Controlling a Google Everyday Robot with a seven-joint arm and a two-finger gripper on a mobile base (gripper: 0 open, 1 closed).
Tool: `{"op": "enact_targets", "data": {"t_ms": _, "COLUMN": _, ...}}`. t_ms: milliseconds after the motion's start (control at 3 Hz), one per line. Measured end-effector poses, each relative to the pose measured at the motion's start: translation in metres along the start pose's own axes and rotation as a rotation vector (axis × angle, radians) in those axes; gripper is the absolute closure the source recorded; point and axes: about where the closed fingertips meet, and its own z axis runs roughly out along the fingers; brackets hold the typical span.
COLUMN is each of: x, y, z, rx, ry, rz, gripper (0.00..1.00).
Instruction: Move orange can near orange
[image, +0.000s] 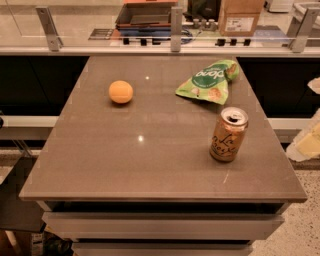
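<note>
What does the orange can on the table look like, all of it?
The can is slim, orange-tan metal with dark curly writing and a silver top. It stands upright on the brown table, near the right front corner. Only the table touches it: the green bag lies behind, the orange far left. The gripper is off the table's right side, apart from it.
</note>
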Motion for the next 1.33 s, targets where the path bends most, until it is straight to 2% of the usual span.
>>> {"op": "enact_targets", "data": {"t_ms": 333, "x": 0.021, "y": 0.001, "z": 0.006, "rx": 0.014, "ry": -0.164, "rz": 0.103, "gripper": 0.0}}
{"op": "enact_targets", "data": {"t_ms": 667, "x": 0.034, "y": 0.008, "z": 0.015, "rx": 0.027, "ry": -0.291, "rz": 0.11, "gripper": 0.0}}
{"op": "enact_targets", "data": {"t_ms": 1000, "x": 0.042, "y": 0.014, "z": 0.025, "rx": 0.047, "ry": -0.361, "rz": 0.095, "gripper": 0.0}}
{"op": "enact_targets", "data": {"t_ms": 1333, "x": 0.046, "y": 0.019, "z": 0.037, "rx": 0.053, "ry": -0.401, "rz": 0.088, "gripper": 0.0}}
